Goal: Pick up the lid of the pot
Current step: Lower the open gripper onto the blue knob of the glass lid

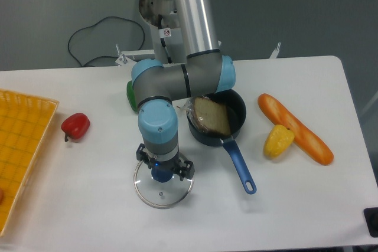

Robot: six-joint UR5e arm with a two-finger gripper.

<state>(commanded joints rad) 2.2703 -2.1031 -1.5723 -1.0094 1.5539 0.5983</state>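
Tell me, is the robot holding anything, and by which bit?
Nothing is held: the gripper is open over the blue knob of the glass pot lid.

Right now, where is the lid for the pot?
In the camera view, the pot lid lies on the table, low and a bit left of center, beneath the gripper and left of the blue pan handle.

Lid knob (162, 174) is blue, pan (237, 112) black, pan handle (239, 166) blue, left pepper (75, 126) red, crate (22, 137) yellow-orange, baguette (295, 129) orange-brown, tabletop (82, 205) white.
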